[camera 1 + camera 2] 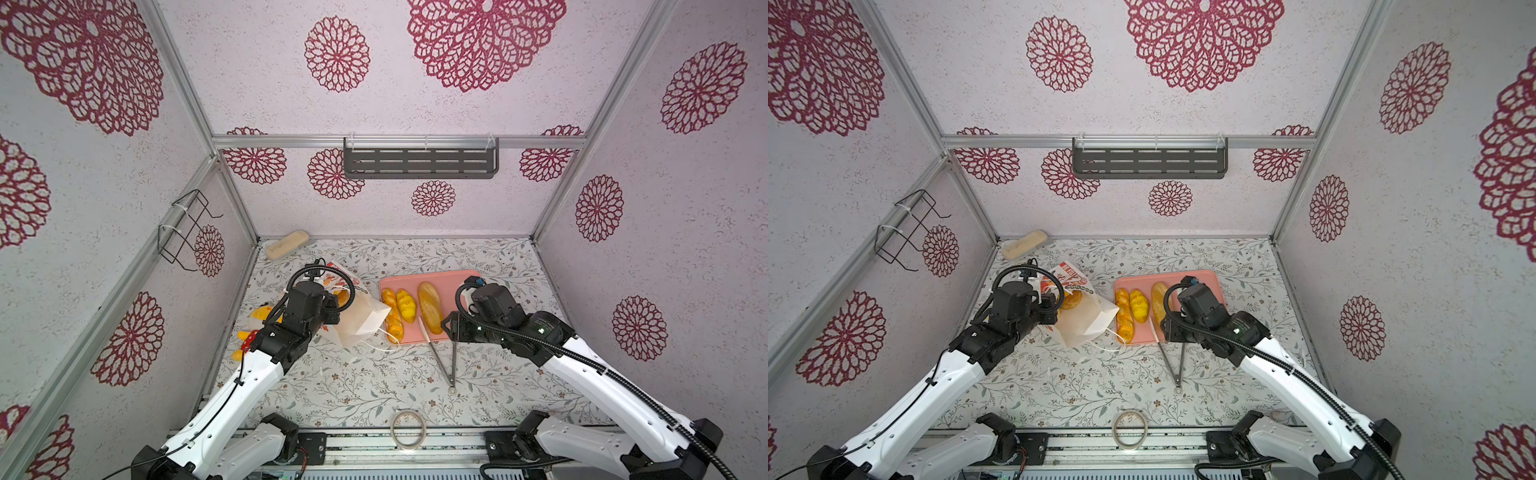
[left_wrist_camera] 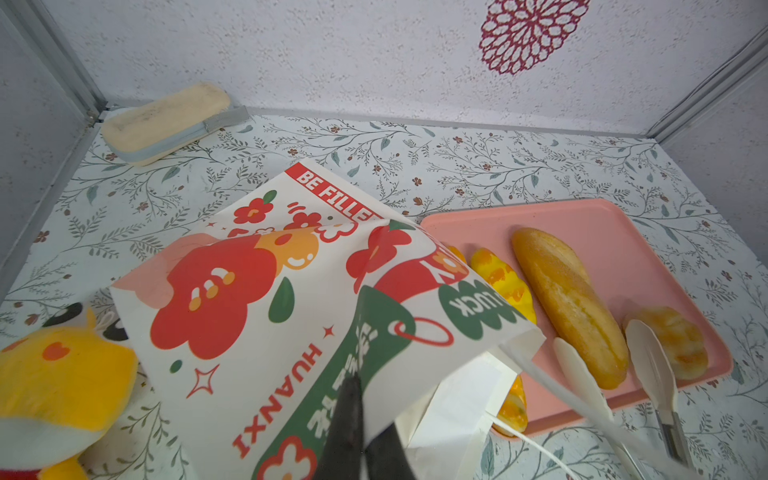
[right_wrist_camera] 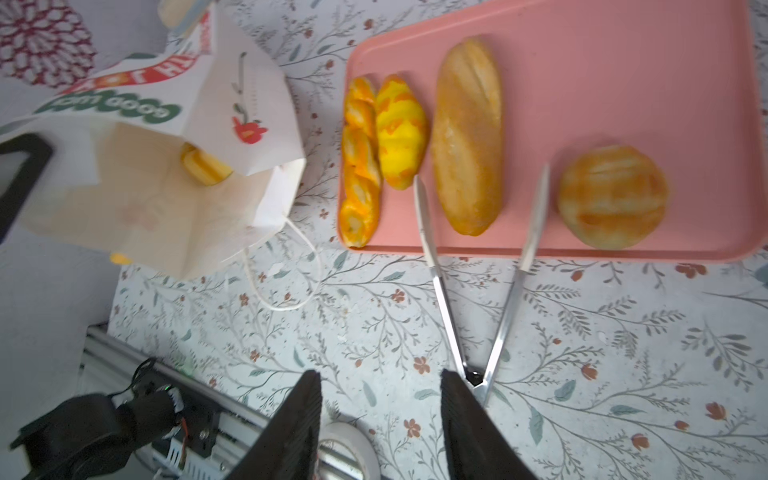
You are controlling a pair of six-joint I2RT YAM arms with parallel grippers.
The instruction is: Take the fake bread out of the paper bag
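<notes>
The left gripper (image 2: 365, 436) is clamped on the paper bag (image 3: 166, 199) at its floppy rim. The right gripper (image 3: 378, 415) stands apart and empty above the tongs (image 3: 442, 291). One fake bread (image 3: 205, 166) is visible inside the bag, four on the pink tray (image 3: 623, 62). Judged light and glossy: grasp mid-body.

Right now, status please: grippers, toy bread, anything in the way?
Left gripper shut on rim of white paper bag. Right gripper open, empty, over metal tongs. Four glossy golden toy breads on pink plastic tray; yellow bread seen inside bag.

Twin overhead views looking down, close wrist views, sharing paper bag (image 1: 361, 320)
</notes>
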